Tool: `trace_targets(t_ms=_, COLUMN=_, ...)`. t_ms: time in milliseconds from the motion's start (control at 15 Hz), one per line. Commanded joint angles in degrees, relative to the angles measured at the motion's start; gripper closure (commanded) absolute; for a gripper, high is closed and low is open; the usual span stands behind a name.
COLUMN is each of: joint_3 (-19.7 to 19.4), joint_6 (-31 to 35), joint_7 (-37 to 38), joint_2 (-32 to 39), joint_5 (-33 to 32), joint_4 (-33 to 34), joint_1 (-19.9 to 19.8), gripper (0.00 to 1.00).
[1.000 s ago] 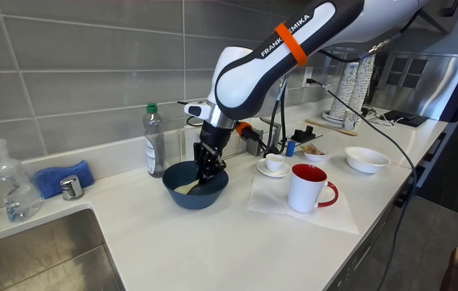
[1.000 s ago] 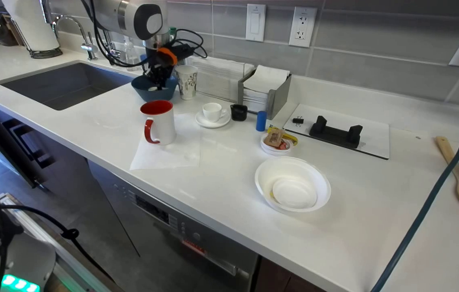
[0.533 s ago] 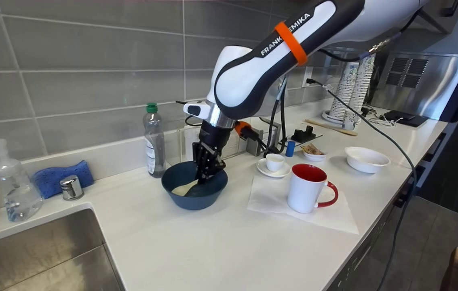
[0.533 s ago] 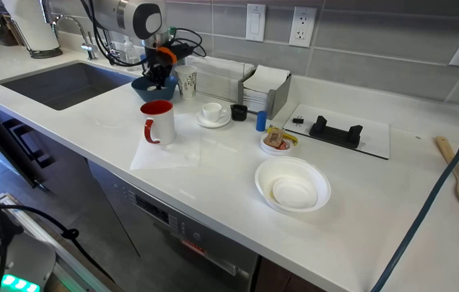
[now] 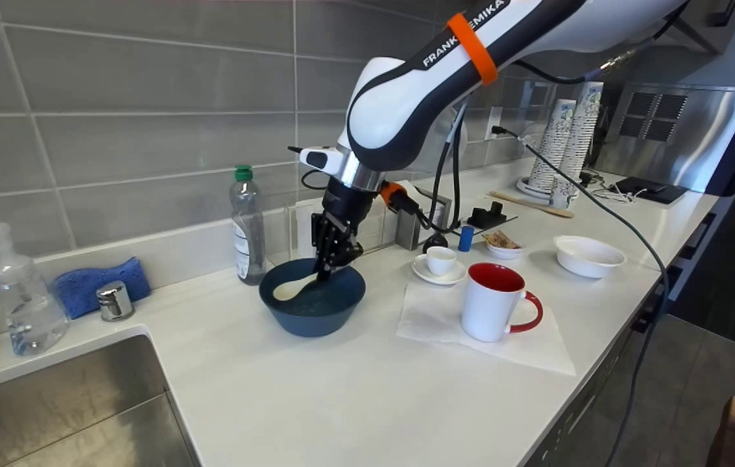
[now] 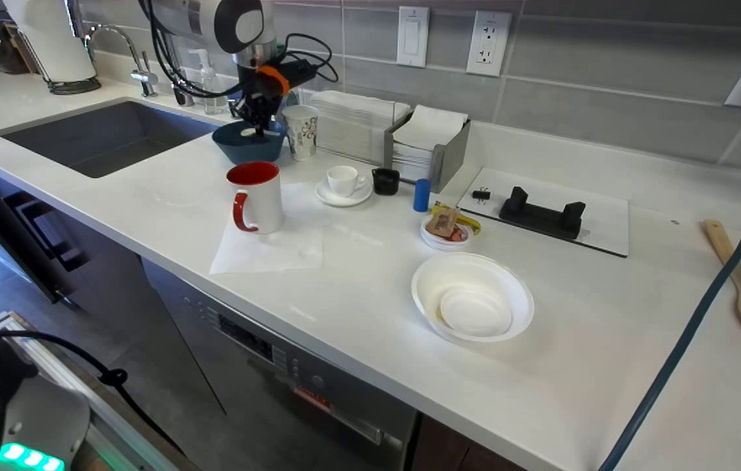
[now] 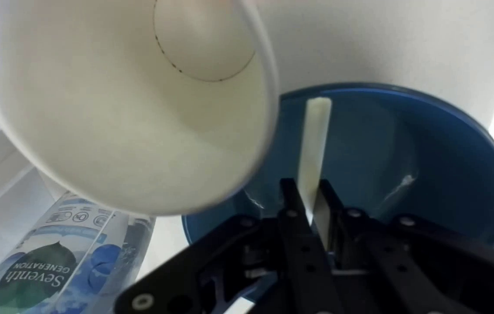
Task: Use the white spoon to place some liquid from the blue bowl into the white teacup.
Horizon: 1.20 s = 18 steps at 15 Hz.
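The tool [image 7: 308, 187] grips the white spoon [image 5: 292, 288] in or just above the blue bowl [image 5: 313, 323]; tilting near the bowl's rim could spill any liquid.

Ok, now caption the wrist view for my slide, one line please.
Pincer gripping the white spoon, blue bowl beneath, paper cup at upper left, labelled bottle at lower left.

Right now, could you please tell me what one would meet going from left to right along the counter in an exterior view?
In an exterior view: clear pump bottle → blue sponge → green-capped bottle → blue bowl → white teacup → white mug with red handle → white bowl.
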Motion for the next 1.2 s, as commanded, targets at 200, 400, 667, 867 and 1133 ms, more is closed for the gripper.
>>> trace_targets(t_ms=200, joint_3=1.7, joint_6=-3.0, joint_7=-5.6, joint_2=-3.7, joint_5=7.8, joint_4=-1.4, joint_1=-2.6, gripper=0.97)
trace_targets(t_ms=400, joint_3=1.0, joint_6=-6.6, joint_7=-6.3, joint_2=-5.5, joint_5=10.2, joint_4=-1.4, joint_1=-2.5, gripper=0.97)
trace_targets(t_ms=667, joint_3=-0.5, joint_6=-11.1, joint_7=-6.4, joint_2=-8.4, joint_5=12.8, joint_4=-2.0, joint_1=-2.1, gripper=0.97)
trace_targets(t_ms=867, joint_3=-1.9, joint_6=-14.4, joint_7=-6.5, joint_2=-11.0, joint_5=14.5, joint_4=-2.9, joint_1=-1.9, gripper=0.97)
trace_targets(t_ms=1133, joint_3=-4.3, joint_6=-17.0, joint_7=-8.1, joint_2=-15.6, joint_5=17.0, joint_4=-6.5, joint_1=-1.8, gripper=0.97)
